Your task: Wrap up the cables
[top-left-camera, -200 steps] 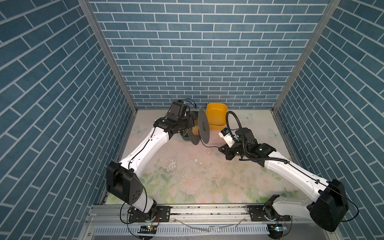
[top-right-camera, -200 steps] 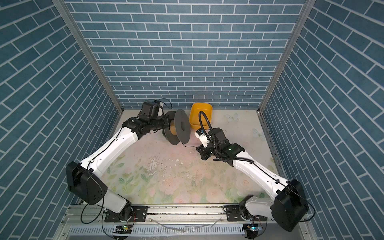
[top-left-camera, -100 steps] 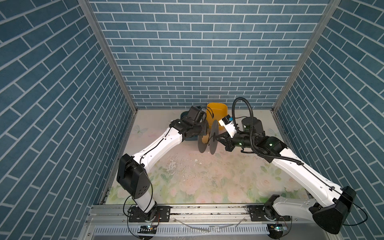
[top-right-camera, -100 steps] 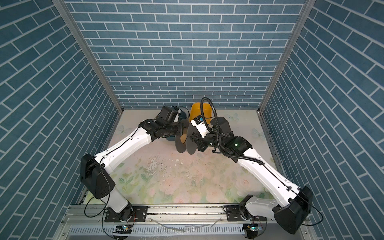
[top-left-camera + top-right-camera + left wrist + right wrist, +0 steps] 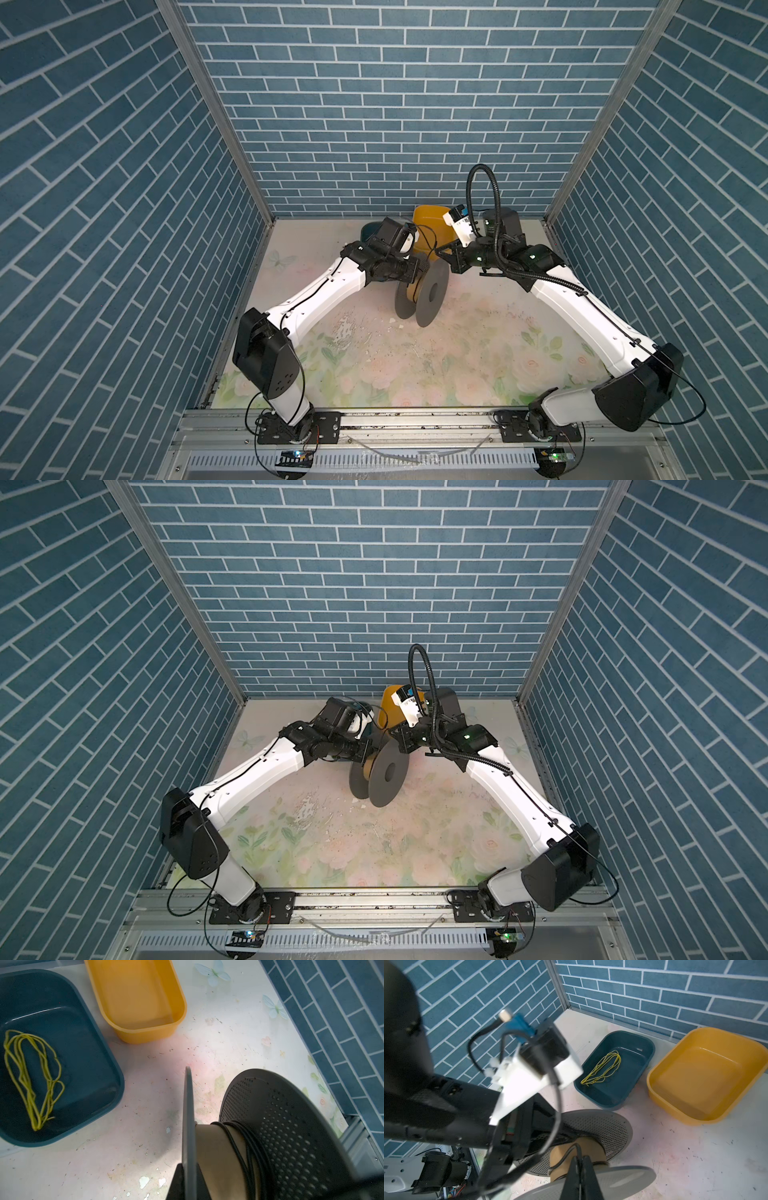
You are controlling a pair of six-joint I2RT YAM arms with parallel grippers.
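Observation:
A grey spool [image 5: 430, 297] [image 5: 386, 777] with a tan core stands on edge mid-table. The thin black cables [image 5: 246, 1147] lie in a few turns round the core, against the right flange. My left gripper [image 5: 188, 1165] [image 5: 419, 269] is shut on the rim of the left flange, one finger on each side. My right gripper [image 5: 578, 1158] [image 5: 441, 252] hovers over the core, shut on a strand of the cable [image 5: 570, 1150] that rises from the core to its fingertips.
A dark blue tray [image 5: 89, 1057] [image 5: 636, 1057] holding a bundle of yellow strands [image 5: 31, 1076] sits behind the spool by the back wall. Beside it is a yellow tub [image 5: 145, 1029] [image 5: 675, 1109]. The left arm's wrist camera [image 5: 542, 1057] is close to my right gripper.
The left arm has carried the spool right and toward the front. The right gripper has swung from the spool's front right side to above its core.

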